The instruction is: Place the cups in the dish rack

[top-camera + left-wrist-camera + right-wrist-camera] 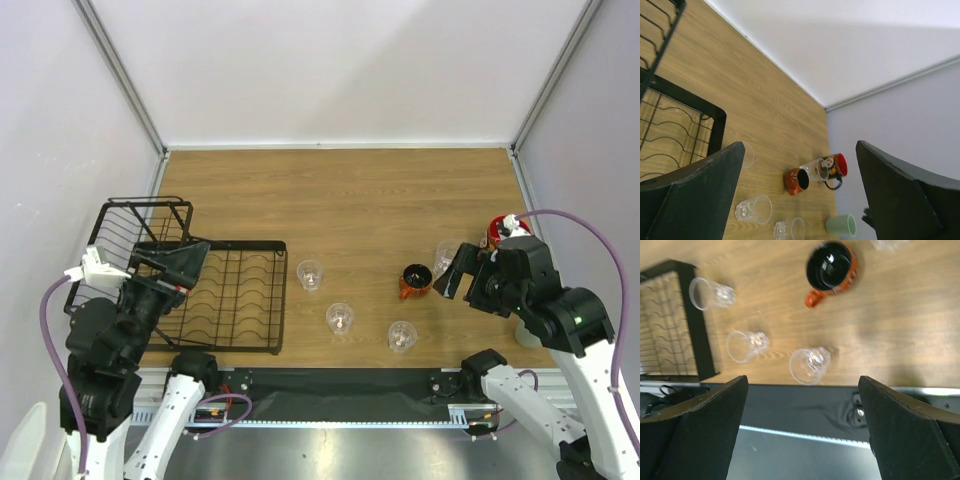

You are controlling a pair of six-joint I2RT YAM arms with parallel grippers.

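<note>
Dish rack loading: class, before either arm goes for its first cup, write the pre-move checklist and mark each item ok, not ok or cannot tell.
1. Left gripper open and empty: ok.
2. Right gripper open and empty: ok.
3. Dish rack has free slots: ok, no cup in its visible part.
4. Orange cup upright and near the right gripper: ok.
5. Four clear tumblers stand apart from each other: ok.
6. Mint-green cup clear of the right arm: cannot tell, the top view mostly hides it.
</note>
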